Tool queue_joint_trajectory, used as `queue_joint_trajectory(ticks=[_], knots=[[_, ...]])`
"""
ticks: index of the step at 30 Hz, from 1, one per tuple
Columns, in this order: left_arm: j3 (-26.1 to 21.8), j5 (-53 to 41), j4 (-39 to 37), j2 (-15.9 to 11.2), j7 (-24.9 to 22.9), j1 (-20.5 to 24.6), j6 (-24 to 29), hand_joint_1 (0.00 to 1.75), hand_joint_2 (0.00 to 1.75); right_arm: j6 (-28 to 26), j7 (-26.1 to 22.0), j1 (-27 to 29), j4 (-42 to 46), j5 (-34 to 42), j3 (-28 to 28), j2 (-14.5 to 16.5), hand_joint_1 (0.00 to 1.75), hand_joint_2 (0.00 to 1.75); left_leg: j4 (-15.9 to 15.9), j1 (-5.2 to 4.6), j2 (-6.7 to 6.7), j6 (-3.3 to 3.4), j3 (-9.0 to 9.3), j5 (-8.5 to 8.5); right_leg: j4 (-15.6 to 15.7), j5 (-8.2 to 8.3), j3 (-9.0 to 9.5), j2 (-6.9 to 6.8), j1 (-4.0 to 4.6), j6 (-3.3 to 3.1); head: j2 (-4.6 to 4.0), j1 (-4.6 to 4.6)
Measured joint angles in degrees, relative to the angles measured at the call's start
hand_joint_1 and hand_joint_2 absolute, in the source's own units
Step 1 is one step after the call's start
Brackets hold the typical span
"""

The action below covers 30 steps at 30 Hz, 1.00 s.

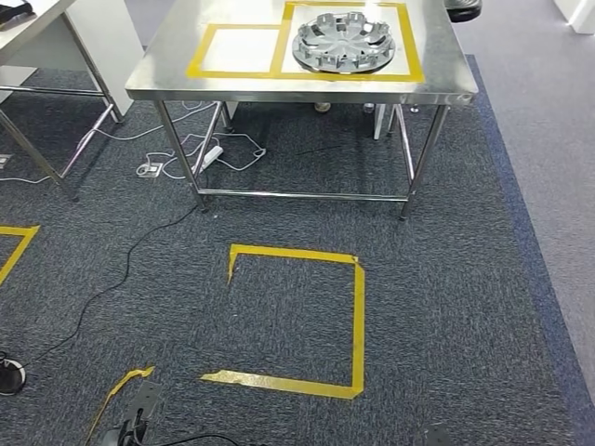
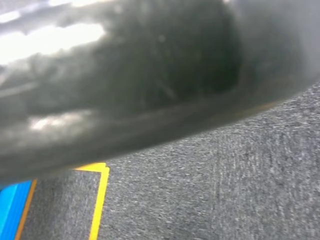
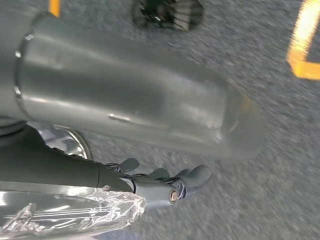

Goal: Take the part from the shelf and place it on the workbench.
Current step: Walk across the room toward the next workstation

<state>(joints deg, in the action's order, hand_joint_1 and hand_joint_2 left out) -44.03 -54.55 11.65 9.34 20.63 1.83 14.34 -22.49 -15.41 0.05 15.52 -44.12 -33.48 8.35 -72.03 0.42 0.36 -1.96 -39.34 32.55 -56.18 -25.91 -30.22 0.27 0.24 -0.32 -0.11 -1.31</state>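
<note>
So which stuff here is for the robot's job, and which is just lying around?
For the job:
- round silver part, lying in a yellow taped box
- steel workbench under it
- right hand, hanging over the carpet

Just lying about:
- power strip and cables on the floor
- yellow tape square on the carpet
- white table to one side

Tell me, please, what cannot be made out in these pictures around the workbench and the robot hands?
1. Head view: the dark object beyond the workbench is cut off by the top edge, so it cannot be identified.
2. Left wrist view: a dark blurred surface close to the lens leaves the left robot hand's state unknowable.
3. Right wrist view: a shiny object is mostly hidden behind the dark forearm.
</note>
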Motion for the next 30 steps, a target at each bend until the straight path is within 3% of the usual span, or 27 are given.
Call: queue_joint_trajectory(ticks=[1,2,4,6,9,10,11,14,15,16,17,19,21,24,26,29,30], knots=[[-0.1,0.0,0.0,0.0,0.0,0.0,0.0,0.0,0.0,0.2,0.1,0.0,-0.3,-0.1,0.0,0.0,0.0,0.0,0.1,0.0,-0.05,0.05,0.55,-0.72,-0.1,0.21,-0.32,0.23,0.01,0.08,0.0,0.0],[-0.3,0.0,0.0,0.0,0.0,0.0,0.0,0.0,0.0,0.3,0.2,0.0,-0.6,-0.3,0.0,0.0,0.0,0.0,2.4,0.0,-0.11,0.17,2.12,-2.28,-0.1,0.38,-0.54,0.47,0.01,0.2,0.0,-0.01],[-0.5,0.0,0.0,0.0,-0.1,0.0,0.1,0.0,0.0,0.6,0.4,-0.1,-1.0,-0.7,0.0,0.0,0.0,0.0,10.1,0.0,-0.68,0.51,6.81,-5.43,-0.2,0.61,-0.86,0.94,0.1,0.51,0.0,-0.01],[-0.7,0.0,0.0,0.0,-0.1,0.0,0.1,0.0,0.0,0.8,0.7,-0.3,-1.3,-0.9,0.0,0.0,0.0,0.0,15.3,0.02,-1.26,0.84,9.61,-6.33,-0.5,0.87,-1.33,1.33,0.29,0.99,0.0,0.03],[-0.8,0.0,0.0,0.1,-0.1,0.0,0.2,0.0,0.0,1.2,1.0,-0.2,-1.6,-1.0,0.0,0.0,0.0,0.0,16.3,0.06,-1.05,1.71,9.46,-6.22,-1.0,1.06,-2.1,1.54,0.29,1.87,0.0,0.08],[-0.8,0.0,0.0,0.1,-0.1,0.0,0.2,0.0,0.0,1.3,1.1,-0.2,-1.7,-1.0,0.0,0.0,0.0,0.0,16.4,0.13,-0.88,2.1,9.31,-6.4,-1.9,0.35,-2.65,1.33,0.23,2.21,0.0,0.26],[-0.8,0.0,0.0,0.2,-0.1,0.0,0.3,0.0,0.0,1.3,1.2,-0.1,-1.8,-1.0,0.0,0.0,0.0,0.0,16.5,0.23,-0.66,2.48,9.16,-6.6,-3.9,-1.0,-3.63,1.04,0.15,2.55,0.0,0.4],[-1.0,0.0,0.0,0.1,-0.1,0.0,0.4,0.0,0.0,1.6,1.4,-0.2,-2.0,-1.6,0.0,0.0,0.0,0.0,16.5,0.13,0.02,3.07,8.52,-7.02,-14.9,-6.63,-8.41,0.32,-0.22,3.38,0.0,0.75],[-1.0,0.0,0.0,0.1,-0.1,-0.1,0.4,0.0,0.0,1.7,1.6,-0.2,-2.1,-1.7,0.0,0.0,0.0,0.0,16.4,0.08,0.23,3.09,8.34,-7.15,-17.3,-7.34,-9.29,0.25,-0.29,3.51,0.0,0.76],[-1.0,0.0,0.0,0.1,-0.1,-0.1,0.4,0.0,0.0,1.8,1.8,-0.1,-2.2,-1.9,0.0,0.0,0.0,0.0,16.4,0.07,0.41,3.03,8.23,-7.25,-17.4,-6.93,-9.06,0.21,-0.33,3.57,0.0,0.76],[-1.0,0.0,0.0,0.1,-0.1,-0.1,0.4,0.0,0.0,2.0,2.1,-0.1,-2.2,-1.9,0.0,0.0,0.0,0.0,16.4,0.08,0.58,2.96,8.19,-7.33,-15.1,-5.49,-7.58,0.08,-0.35,3.54,0.0,0.77],[-1.0,0.1,0.0,0.1,-0.1,-0.1,0.5,0.0,0.0,2.5,3.0,-0.2,-2.3,-2.0,0.0,0.0,0.0,0.0,16.3,0.01,0.88,2.68,8.21,-7.46,-6.8,-2.13,-2.82,-0.88,-0.3,3.4,0.0,0.79],[-1.1,0.1,0.0,0.1,-0.1,-0.1,0.5,0.0,0.0,2.9,4.0,-0.4,-2.4,-1.9,0.0,0.0,0.0,0.0,16.2,-0.26,1.18,2.16,8.05,-7.61,-1.4,-0.88,-0.07,-1.67,-0.14,2.89,0.0,0.72],[-1.2,0.2,0.0,0.1,-0.3,-0.1,0.5,0.0,0.0,3.6,5.5,-0.2,-2.6,-1.9,0.0,0.0,0.0,0.0,16.0,-0.28,1.64,1.21,7.75,-7.8,-0.8,-0.7,-0.34,-1.25,0.02,1.72,0.0,0.61],[-1.2,0.2,0.0,0.1,-0.5,-0.1,0.6,0.0,0.0,3.9,6.3,-0.1,-2.7,-1.9,-0.1,0.0,0.0,0.0,14.1,-0.13,1.19,0.59,6.88,-6.09,-0.7,-0.26,-0.46,-0.83,-0.13,0.87,0.0,0.53],[-1.3,0.2,0.0,0.2,-0.6,-0.2,0.6,0.0,0.0,4.4,7.0,-0.2,-2.8,-1.9,-0.1,0.1,0.0,0.0,3.5,-0.02,0.21,0.13,2.26,-0.21,-0.6,0.28,-1.04,-0.06,-0.2,0.11,0.0,0.36],[-1.3,0.2,0.0,0.2,-0.6,-0.2,0.6,0.0,0.0,4.6,7.3,-0.1,-2.8,-1.9,-0.1,0.1,0.0,0.0,0.5,-0.02,0.09,0.1,0.98,0.82,-0.6,0.37,-1.22,0.23,-0.19,0.07,0.0,0.36]])
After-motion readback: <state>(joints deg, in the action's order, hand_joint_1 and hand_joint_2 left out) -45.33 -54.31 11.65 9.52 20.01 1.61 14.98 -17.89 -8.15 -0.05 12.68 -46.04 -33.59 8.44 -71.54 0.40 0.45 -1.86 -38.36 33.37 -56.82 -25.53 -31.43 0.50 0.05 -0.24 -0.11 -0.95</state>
